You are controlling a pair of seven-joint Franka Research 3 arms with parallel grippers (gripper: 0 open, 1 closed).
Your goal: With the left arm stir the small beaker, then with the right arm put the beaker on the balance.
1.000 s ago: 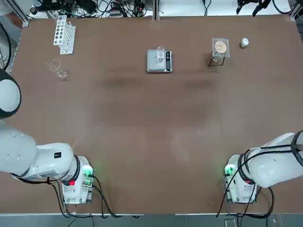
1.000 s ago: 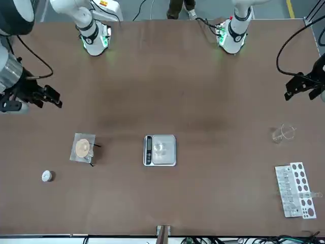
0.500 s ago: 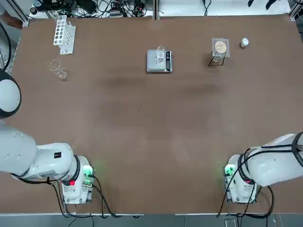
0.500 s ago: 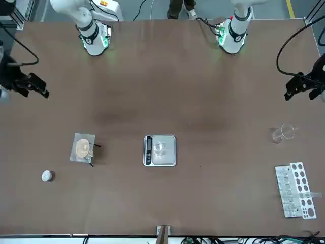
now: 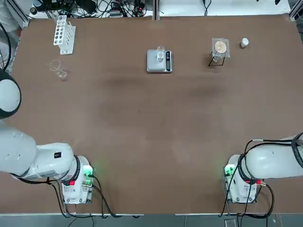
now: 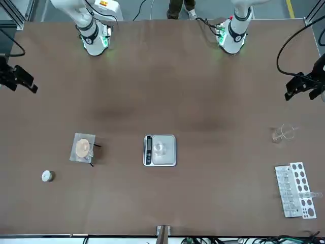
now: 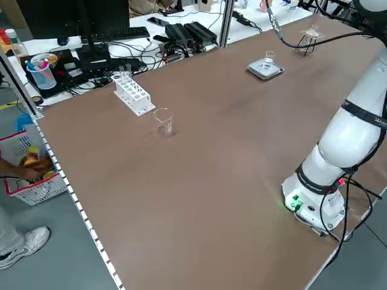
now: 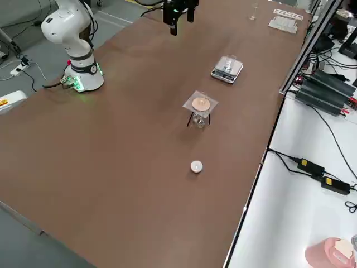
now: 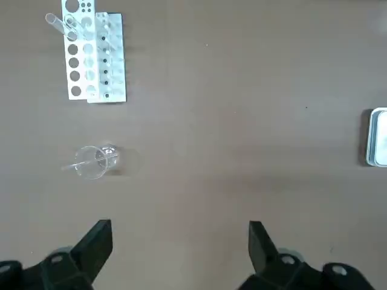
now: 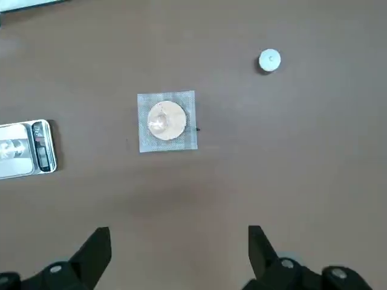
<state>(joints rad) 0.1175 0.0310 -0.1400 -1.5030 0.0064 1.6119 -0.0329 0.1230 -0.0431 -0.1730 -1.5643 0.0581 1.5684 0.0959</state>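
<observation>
A brown worktop (image 5: 142, 118) fills the top view; on it the small beaker (image 5: 161, 53) stands on the balance (image 5: 152, 66). Left of the balance are a larger glass vessel (image 5: 57, 70) and a white test tube rack (image 5: 65, 35); right of it, a gauze-topped stand (image 5: 220, 48) and a white cap (image 5: 244, 42).

In the front view, the right hand (image 6: 34, 85) and left hand (image 6: 299, 96) are above opposite side edges of the worktop, well apart from the balance.

The left wrist view shows the left hand wide open, empty.

The right wrist view shows the right hand wide open, empty.
</observation>
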